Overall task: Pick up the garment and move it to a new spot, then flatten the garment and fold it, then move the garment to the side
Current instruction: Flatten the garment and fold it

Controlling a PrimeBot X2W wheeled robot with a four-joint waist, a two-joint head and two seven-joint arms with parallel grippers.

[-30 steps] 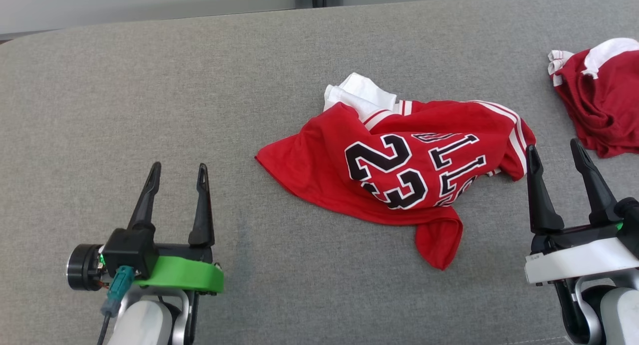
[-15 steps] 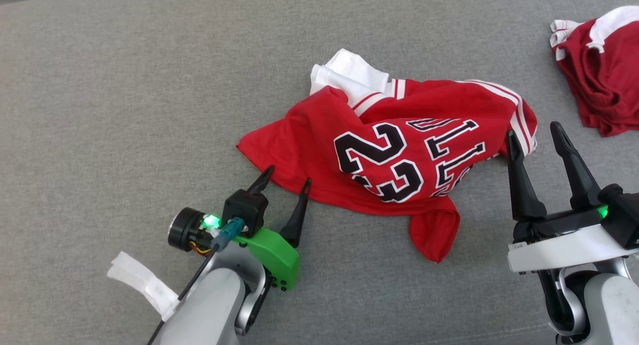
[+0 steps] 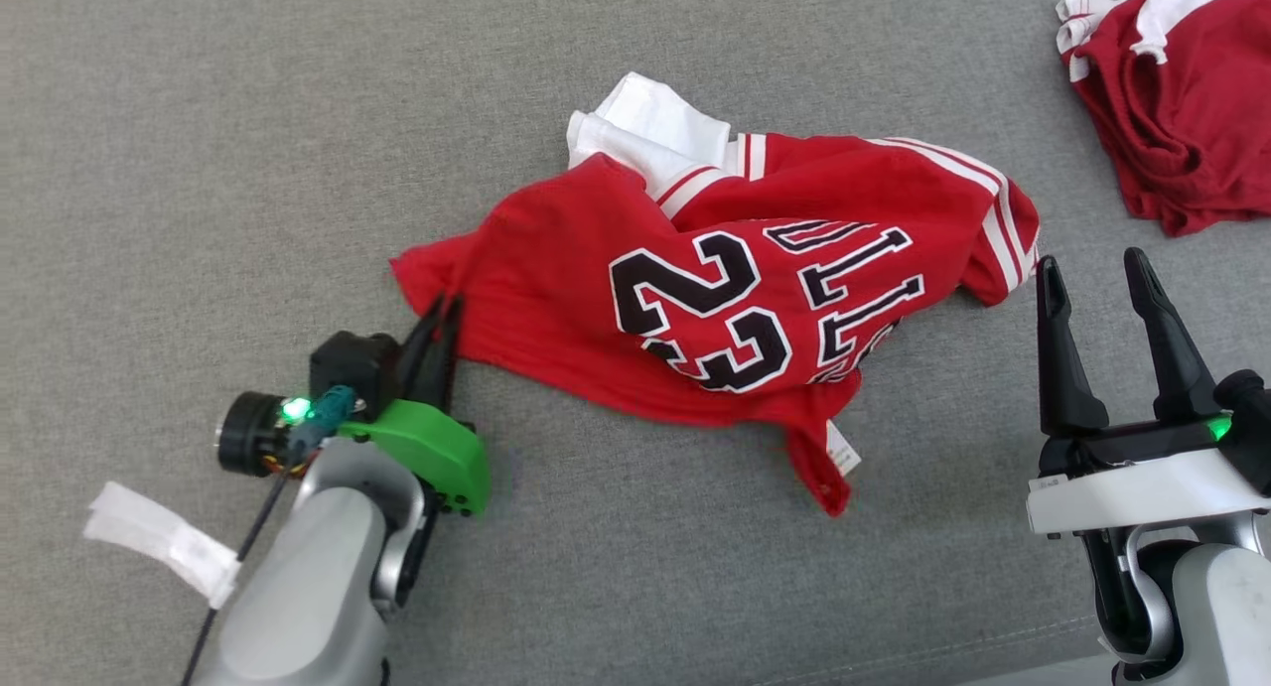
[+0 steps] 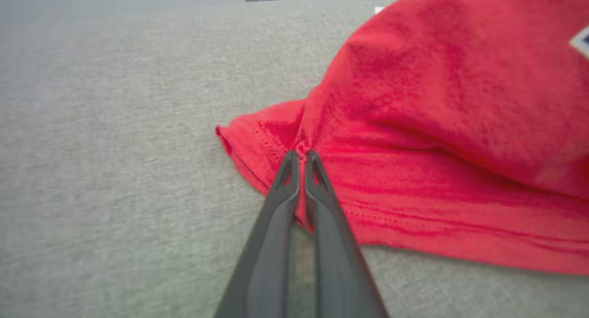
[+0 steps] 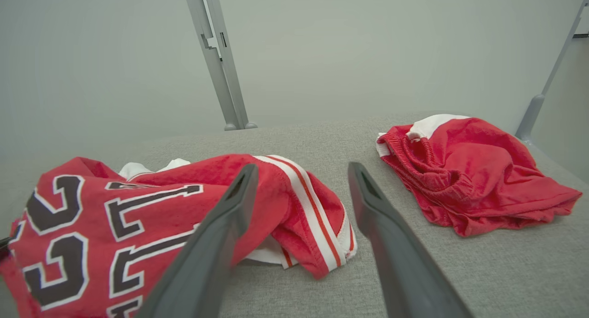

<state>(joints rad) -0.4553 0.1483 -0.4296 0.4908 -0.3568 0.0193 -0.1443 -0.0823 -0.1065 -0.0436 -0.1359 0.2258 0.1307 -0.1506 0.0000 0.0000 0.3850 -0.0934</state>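
Observation:
The garment (image 3: 735, 289) is a red jersey with black-and-white "23" lettering and white-striped trim, lying crumpled on the grey surface (image 3: 199, 120). My left gripper (image 3: 445, 309) is shut on the garment's left hem corner; in the left wrist view the fingers (image 4: 317, 189) pinch the red cloth (image 4: 437, 101) at the stitched edge. My right gripper (image 3: 1092, 269) stands open just right of the jersey's striped end, touching nothing. In the right wrist view its own gripper (image 5: 299, 170) frames that striped end (image 5: 317, 216) of the jersey.
A second red-and-white piece of clothing (image 3: 1172, 110) lies bunched at the far right, also in the right wrist view (image 5: 469, 170). A white tag (image 3: 164, 542) hangs off my left forearm. Grey posts (image 5: 221, 65) rise behind the surface.
My left gripper went from open beside the hem to shut on the jersey's left corner. The head camera tilted down and shifted, and the jersey's lower flap now shows a white label.

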